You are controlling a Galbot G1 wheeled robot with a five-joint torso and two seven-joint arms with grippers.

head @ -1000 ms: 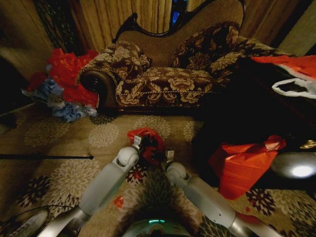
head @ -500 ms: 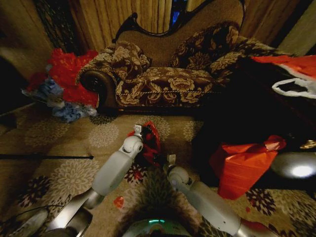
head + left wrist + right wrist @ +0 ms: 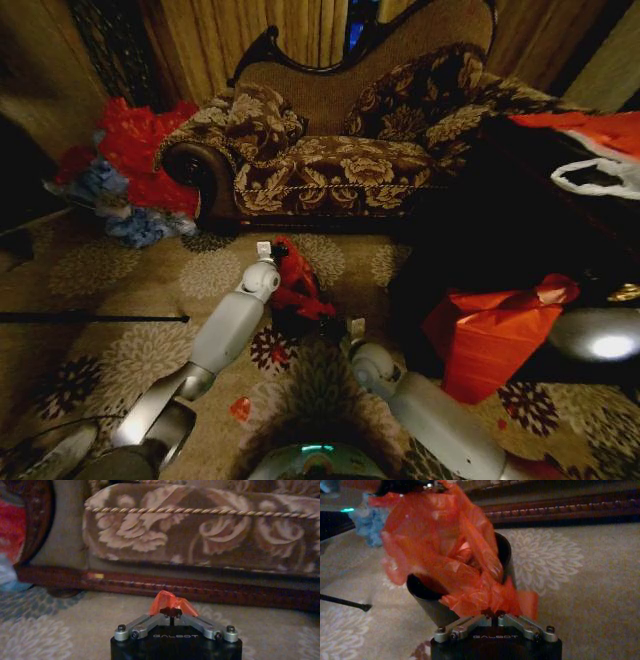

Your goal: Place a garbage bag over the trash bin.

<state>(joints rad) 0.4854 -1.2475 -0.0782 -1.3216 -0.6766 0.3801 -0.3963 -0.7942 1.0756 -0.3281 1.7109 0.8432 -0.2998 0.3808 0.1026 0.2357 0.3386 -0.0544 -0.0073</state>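
While heap of red and blue bags [image 3: 125,170] lies far left by sofa [image 3: 340,150], left gripper [image 3: 170,612] reaches forward, fingers pinching one edge of garbage bag [image 3: 450,562]. Bag stretches red and crinkled across mouth of trash bin [image 3: 432,605], standing on floral carpet [image 3: 120,330] before sofa. Right gripper [image 3: 494,614], nearer robot, fingers pressed together on bag's other edge.

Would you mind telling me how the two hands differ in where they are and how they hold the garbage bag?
The left hand is extended toward the sofa, above and beyond the trash bin; the right hand sits nearer the robot, beside the bin's rim. The left hand pinches a small tip of the garbage bag; the right hand grips its lower edge. Both are shut on the bag, which is stretched between them.
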